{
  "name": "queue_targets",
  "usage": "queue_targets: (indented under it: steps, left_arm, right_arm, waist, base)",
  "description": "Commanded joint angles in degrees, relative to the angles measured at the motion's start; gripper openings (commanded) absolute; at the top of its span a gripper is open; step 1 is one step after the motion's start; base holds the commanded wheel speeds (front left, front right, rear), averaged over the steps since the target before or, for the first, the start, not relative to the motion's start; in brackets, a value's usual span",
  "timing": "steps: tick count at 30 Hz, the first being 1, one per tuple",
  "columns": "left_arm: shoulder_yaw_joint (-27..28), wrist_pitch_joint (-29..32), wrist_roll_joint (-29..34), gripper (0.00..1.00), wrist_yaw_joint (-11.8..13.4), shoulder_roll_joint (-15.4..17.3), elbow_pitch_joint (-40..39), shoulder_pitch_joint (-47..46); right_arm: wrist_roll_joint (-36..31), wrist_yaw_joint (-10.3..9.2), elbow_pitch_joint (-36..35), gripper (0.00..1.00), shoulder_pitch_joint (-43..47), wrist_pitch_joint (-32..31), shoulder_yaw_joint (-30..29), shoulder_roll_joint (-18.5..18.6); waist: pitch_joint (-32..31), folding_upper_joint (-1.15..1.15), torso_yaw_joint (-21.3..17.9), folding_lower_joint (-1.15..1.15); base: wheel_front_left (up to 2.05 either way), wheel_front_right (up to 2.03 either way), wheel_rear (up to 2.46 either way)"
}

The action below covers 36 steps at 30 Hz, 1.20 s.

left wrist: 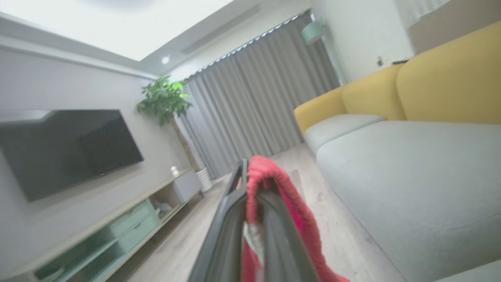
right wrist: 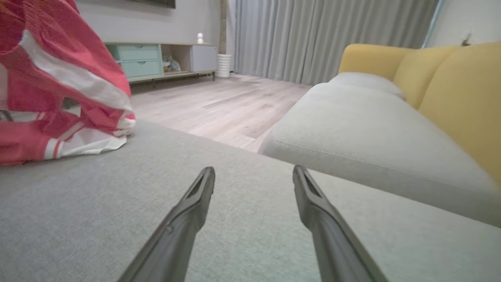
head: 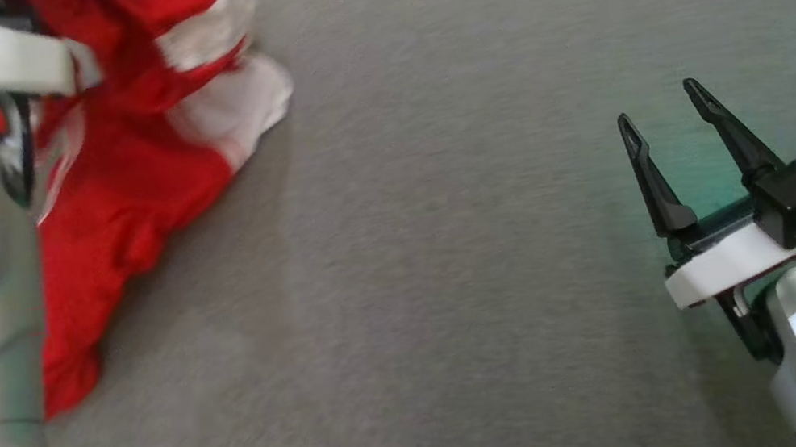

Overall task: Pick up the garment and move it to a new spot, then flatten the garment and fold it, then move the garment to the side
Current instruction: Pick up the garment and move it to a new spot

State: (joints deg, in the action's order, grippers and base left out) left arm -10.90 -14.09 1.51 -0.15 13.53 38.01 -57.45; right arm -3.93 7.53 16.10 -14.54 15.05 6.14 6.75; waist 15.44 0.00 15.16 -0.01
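Garment (head: 136, 179) — red and white — pinched in the left tool (left wrist: 250, 176); right tool (head: 660, 105) splayed, holding nothing.

Head cam looks down on cushion (head: 498, 279); 2 wrist cams face curtains (left wrist: 254, 98); head+R-wrist share garment (head: 134, 163).

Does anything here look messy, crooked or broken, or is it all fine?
The red and white garment hangs bunched over the left of the grey cushion, one fold pinched in the left gripper. The right gripper is open, apart from it. Nothing looks torn or spilled.
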Motion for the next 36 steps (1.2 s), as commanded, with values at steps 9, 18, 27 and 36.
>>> queue_targets:
  steps: [9,18,27,36]
  left_arm:
    - [-2.7,6.4,0.0,0.00,-4.5,2.9,-12.6,-6.7]
    - [-4.6,12.3,-6.3,0.00,-6.4,0.0,-18.0,-4.8]
    - [-7.0,8.3,-12.9,0.11,-6.7,-5.2,-8.9,10.8]
    - [-5.6,-0.9,-14.6,1.00,-1.3,-8.6,-2.7,28.0]
  right_arm:
    - [0.8,-0.04,-2.8,1.00,3.6,0.0,0.4,-3.3]
    - [3.0,-0.04,-5.1,1.00,4.3,0.0,2.6,-3.8]
    - [5.6,-0.04,-5.0,1.00,3.1,0.0,4.6,-3.9]
    - [6.4,-0.04,-1.6,1.00,3.8,0.0,6.1,-3.9]
  waist:
    - [-12.3,0.00,-19.6,0.01]
    - [-13.3,0.00,-31.8,0.01]
    - [-8.1,0.00,-36.2,0.01]
    - [-5.0,0.00,-31.5,0.01]
  base:
    - [0.00,0.00,0.00]
    - [0.00,0.00,0.00]
    - [0.00,0.00,0.00]
    - [0.00,0.00,0.00]
